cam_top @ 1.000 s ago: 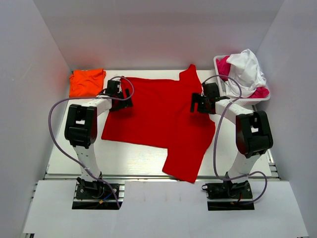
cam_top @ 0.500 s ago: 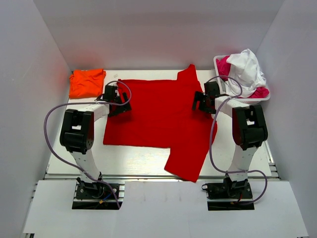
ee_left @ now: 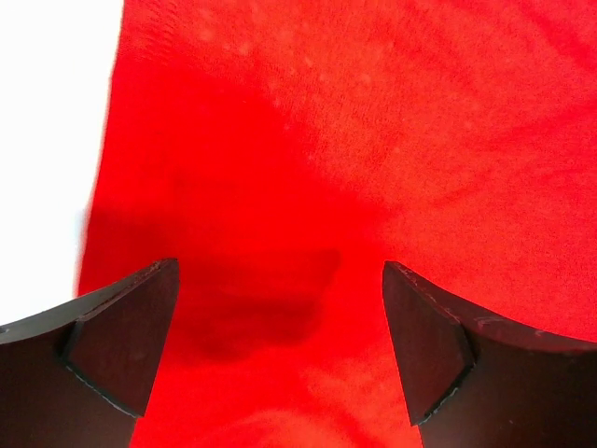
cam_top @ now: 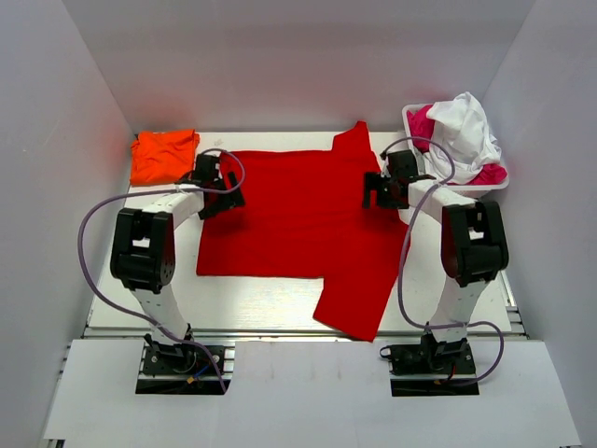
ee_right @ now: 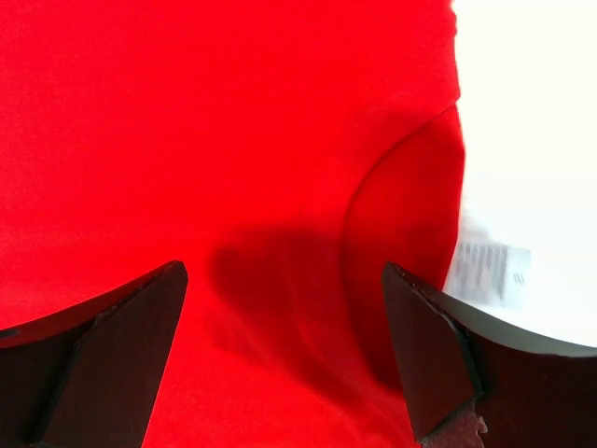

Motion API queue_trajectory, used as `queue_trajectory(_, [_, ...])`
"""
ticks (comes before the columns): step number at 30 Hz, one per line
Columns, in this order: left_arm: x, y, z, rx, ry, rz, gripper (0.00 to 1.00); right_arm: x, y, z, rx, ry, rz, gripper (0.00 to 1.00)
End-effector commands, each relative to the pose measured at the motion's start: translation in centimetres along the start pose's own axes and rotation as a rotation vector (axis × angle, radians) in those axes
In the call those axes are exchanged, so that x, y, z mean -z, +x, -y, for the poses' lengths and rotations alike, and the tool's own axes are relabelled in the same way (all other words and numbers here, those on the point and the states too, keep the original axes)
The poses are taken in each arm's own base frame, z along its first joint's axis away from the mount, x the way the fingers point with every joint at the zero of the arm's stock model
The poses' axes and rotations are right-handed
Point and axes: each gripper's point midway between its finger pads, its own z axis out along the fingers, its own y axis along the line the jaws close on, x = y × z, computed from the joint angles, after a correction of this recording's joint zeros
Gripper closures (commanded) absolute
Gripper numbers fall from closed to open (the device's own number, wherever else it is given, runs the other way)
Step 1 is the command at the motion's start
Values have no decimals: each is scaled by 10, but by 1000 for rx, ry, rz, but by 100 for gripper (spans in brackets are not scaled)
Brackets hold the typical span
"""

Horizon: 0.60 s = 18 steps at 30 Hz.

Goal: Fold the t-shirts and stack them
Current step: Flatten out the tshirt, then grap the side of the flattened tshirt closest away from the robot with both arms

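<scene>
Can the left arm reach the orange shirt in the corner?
Probably yes. The orange shirt lies close beside the left gripper, and nothing stands between them. Its jaws are open and empty, above the red shirt.

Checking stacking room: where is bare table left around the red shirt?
Bare table: the near strip between the red shirt and the front edge; a thin far strip beside the orange shirt. Crowded: far right corner, filled by the basket.
</scene>
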Motion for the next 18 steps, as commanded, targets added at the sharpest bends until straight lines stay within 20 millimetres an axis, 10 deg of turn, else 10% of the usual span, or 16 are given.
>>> queue_trajectory(1, [53,-46,6,-10,-7,126,0,50,-38,-28,160,-83,158,10])
queue_trajectory(9, [105,15,-35,160,-156,33,0,106,6,-52,261,-31,200,10])
queue_trajectory(18, [143,112,-79,301,-211,-10,0,143,151,-85,218,-230,-41,10])
